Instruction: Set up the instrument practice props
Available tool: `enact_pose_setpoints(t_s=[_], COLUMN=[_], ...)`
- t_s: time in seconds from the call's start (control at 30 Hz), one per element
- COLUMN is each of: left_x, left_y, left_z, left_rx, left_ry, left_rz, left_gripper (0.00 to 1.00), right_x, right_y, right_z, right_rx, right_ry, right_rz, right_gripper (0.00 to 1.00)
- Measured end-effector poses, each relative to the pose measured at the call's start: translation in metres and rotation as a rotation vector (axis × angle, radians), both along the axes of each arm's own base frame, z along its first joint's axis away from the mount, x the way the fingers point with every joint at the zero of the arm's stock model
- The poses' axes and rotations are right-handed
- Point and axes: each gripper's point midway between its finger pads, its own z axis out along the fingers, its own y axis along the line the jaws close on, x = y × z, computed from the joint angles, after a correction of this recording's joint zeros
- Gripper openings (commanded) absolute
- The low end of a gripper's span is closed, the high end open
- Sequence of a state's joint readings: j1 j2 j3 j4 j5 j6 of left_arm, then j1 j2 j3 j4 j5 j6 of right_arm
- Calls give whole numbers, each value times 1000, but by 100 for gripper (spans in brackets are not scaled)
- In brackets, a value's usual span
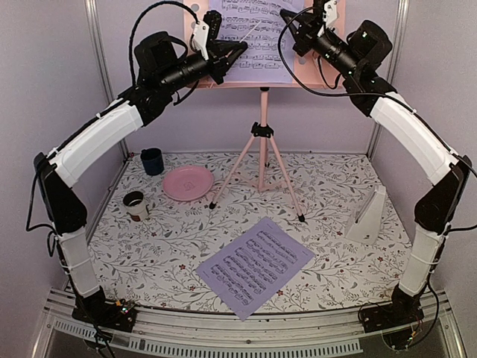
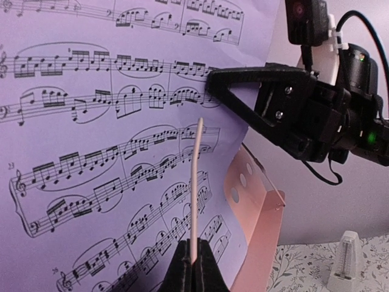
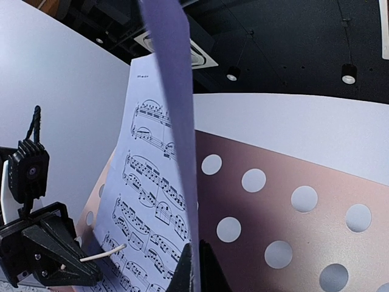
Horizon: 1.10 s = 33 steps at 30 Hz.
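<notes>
Top external: the pink music stand [image 1: 262,149] stands far and central, with a lavender printed page [image 1: 250,37] on its desk. A loose sheet [image 1: 256,265] lies flat on the near table, and the white metronome [image 1: 369,216] sits to the right.
Left wrist: the left gripper [image 2: 193,271] is clamped on a thin white stick [image 2: 198,182] before that page.
Right wrist: the right gripper [image 3: 194,267] pinches the page's right edge.

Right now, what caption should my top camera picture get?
Right hand pinches the music page on the pink music stand, left hand a thin rod; another page and the metronome sit below.
</notes>
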State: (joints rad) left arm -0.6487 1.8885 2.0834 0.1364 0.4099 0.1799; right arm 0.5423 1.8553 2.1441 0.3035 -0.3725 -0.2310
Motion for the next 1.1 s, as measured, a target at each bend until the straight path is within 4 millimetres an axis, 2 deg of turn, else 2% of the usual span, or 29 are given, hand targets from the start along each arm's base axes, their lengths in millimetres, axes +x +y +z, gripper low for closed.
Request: enact_pose_setpoints(t_s=[0.27, 0.63, 0.97, 1.0, 1.03, 1.1], left_x=[0, -1, -1, -1, -1, -1], left_y=[-3, -3, -3, -3, -3, -3], left_z=[0, 0, 0, 0, 0, 0], left_rx=[0, 2, 2, 2, 2, 2], left_ry=[-2, -5, -5, -6, -5, -6], left_rz=[-7, -10, -11, -11, -10, -11], left_gripper=[0, 0, 0, 0, 0, 0], right_x=[-6, 1, -4, -4, -4, -4], right_y=[4, 23, 29, 30, 31, 34], right_z=[12, -8, -8, -7, -7, -7], right_rx=[32, -20, -36, -35, -33, -29], right_ry=[-35, -28, -67, -71, -77, -81], right_rz=[58, 126, 150, 152, 156, 165], right_gripper=[0, 0, 0, 2, 9, 17])
